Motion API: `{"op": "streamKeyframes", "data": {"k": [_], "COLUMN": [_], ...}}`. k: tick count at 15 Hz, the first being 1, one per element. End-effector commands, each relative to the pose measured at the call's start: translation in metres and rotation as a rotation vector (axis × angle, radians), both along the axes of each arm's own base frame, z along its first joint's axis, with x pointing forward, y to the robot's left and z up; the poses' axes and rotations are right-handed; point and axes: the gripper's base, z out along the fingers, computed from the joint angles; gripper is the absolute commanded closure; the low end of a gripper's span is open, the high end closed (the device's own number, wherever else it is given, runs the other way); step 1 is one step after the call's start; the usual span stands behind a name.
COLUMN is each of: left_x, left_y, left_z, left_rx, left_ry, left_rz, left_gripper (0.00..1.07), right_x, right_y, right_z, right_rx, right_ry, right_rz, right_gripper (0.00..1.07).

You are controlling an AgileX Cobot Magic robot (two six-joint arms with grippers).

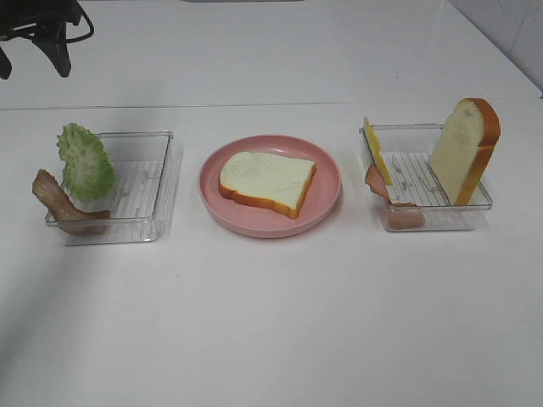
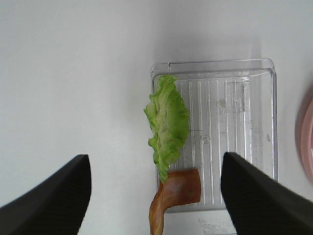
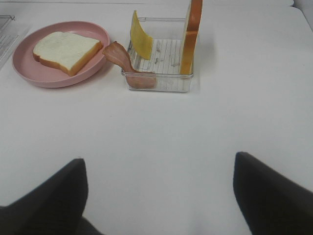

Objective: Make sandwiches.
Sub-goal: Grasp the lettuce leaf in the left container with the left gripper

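A white bread slice (image 1: 267,181) with orange-brown crust lies flat on the pink plate (image 1: 270,227) at the centre. The left clear tray (image 1: 157,170) holds a green lettuce leaf (image 1: 85,161) and a bacon strip (image 1: 59,202) leaning over its left edge. The right clear tray (image 1: 424,225) holds a yellow cheese square (image 1: 377,150), an upright bread slice (image 1: 464,151) and a bacon strip (image 1: 377,182). My left gripper (image 2: 155,161) is open and empty above the lettuce (image 2: 168,122). My right gripper (image 3: 159,159) is open and empty, well in front of the right tray (image 3: 156,83).
Dark arm hardware (image 1: 42,30) shows at the far left back of the white table. The table's back edge and a wall corner run along the upper right. In the left wrist view the plate's rim (image 2: 305,142) shows beside the tray (image 2: 244,122).
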Motion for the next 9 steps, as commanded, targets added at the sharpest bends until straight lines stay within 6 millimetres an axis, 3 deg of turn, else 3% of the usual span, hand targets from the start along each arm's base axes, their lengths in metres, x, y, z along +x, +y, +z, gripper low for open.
{"op": "streamKeyframes", "data": {"k": [1,6,9], "left_x": [0.002,0.017,0.022], "left_y": [0.0,-0.003,-0.008], "left_z": [-0.031,-0.085,-0.102], "left_rx": [0.018,0.013,-0.011], "left_ry": [0.127,0.203,0.205], "left_rz": [-0.004,-0.003,0.001], "left_gripper": [0.36,0.36,0.36], "right_x": [-0.002,-0.002,-0.002], "right_y": [0.0,0.0,0.0], "right_z": [0.0,0.0,0.0], "right_rx": [-0.004,-0.004,-0.004], "right_ry": [-0.022,-0.022,-0.022], "right_rz": [0.002,0.002,0.002], "right_gripper": [0.3,0.3,0.3]}}
